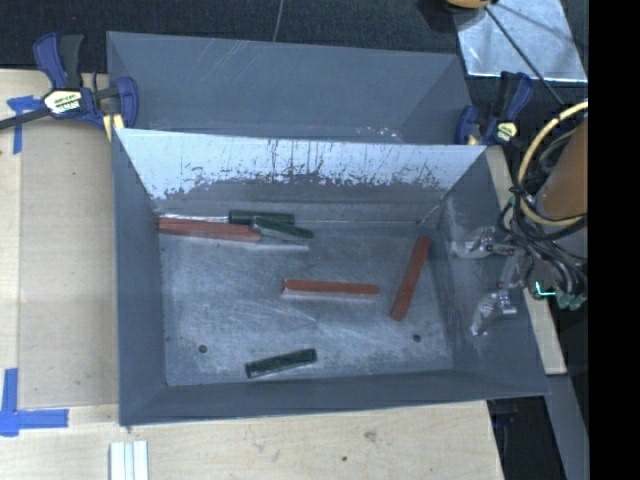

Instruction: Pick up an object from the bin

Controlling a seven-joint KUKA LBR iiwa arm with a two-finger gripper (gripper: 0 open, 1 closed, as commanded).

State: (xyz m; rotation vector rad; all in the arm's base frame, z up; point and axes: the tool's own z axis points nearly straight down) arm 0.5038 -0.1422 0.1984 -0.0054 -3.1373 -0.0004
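The end effector (478, 280) is hanging spread apart over the bin (300, 393), at its right wall, beside the leaning red-brown stick (410, 278).

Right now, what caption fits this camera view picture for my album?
Gripper at the right wall of the grey bin, red-brown sticks and dark green sticks scattered inside.

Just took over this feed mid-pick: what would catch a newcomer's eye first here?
Red-brown sticks stand out on the grey bin floor: a back-left stick, a middle stick, a slanted right stick. Also a rear green stick beside the back-left one and a front green stick. The gripper hangs over the bin's right wall.
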